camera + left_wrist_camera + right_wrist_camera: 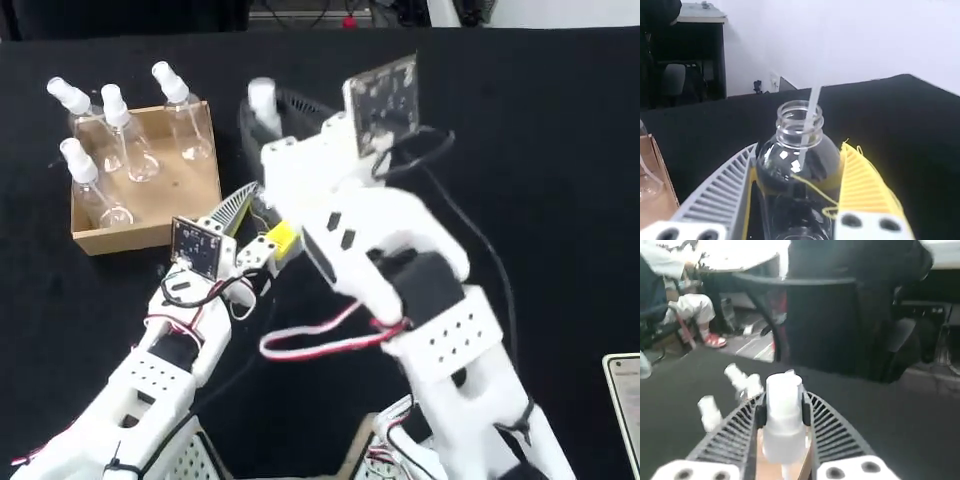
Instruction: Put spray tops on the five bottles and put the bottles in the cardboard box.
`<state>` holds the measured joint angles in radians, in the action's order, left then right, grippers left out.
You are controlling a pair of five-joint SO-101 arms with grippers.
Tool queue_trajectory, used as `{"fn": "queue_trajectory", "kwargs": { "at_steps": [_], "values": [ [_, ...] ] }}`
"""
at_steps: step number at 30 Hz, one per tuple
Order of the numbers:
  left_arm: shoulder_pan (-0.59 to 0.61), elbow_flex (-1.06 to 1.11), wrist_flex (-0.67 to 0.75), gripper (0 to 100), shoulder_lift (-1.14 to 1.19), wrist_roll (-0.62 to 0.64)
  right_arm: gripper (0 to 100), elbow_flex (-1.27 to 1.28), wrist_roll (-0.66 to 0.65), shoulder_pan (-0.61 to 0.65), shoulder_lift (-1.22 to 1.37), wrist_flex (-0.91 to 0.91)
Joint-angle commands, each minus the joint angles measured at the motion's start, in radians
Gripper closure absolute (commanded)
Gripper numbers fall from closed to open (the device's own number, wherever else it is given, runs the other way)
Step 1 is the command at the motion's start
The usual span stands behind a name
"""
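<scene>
Left gripper (800, 147) is clamped on an upright bottle (792, 167); seemingly straight above, spray top (783, 430) is pinched by right gripper (783, 397), tube (811, 107) already inside.

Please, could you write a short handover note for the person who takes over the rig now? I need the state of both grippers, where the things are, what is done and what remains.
Left gripper: shut on the fifth bottle, near the box; the neck is open.
Right gripper: shut on the last spray top, above that bottle; its tube already reaches into the neck.
In the box: four bottles with tops on.
Done: four of five.
Left: lower and fasten the top, then put the bottle in the box.
</scene>
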<state>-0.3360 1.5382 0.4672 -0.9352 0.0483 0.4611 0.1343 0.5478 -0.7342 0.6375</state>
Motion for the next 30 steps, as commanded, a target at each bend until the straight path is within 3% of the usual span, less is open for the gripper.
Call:
{"fn": "queue_trajectory", "kwargs": {
  "at_steps": [1, 7, 12, 30],
  "values": [
    [0.007, -0.008, 0.021, 90, -0.006, 0.008, 98.6, 0.074, -0.014, 0.031, -0.081, -0.035],
    [0.007, -0.004, 0.020, 90, -0.006, 0.008, 98.6, 0.262, -0.170, 0.029, -0.150, -0.199],
    [0.007, 0.005, 0.021, 90, -0.008, 0.006, 98.6, 0.364, -0.180, 0.029, -0.226, -0.275],
    [0.007, 0.005, 0.021, 89, -0.008, 0.006, 98.4, 0.512, -0.181, -0.043, -0.291, -0.282]
  ]
}}
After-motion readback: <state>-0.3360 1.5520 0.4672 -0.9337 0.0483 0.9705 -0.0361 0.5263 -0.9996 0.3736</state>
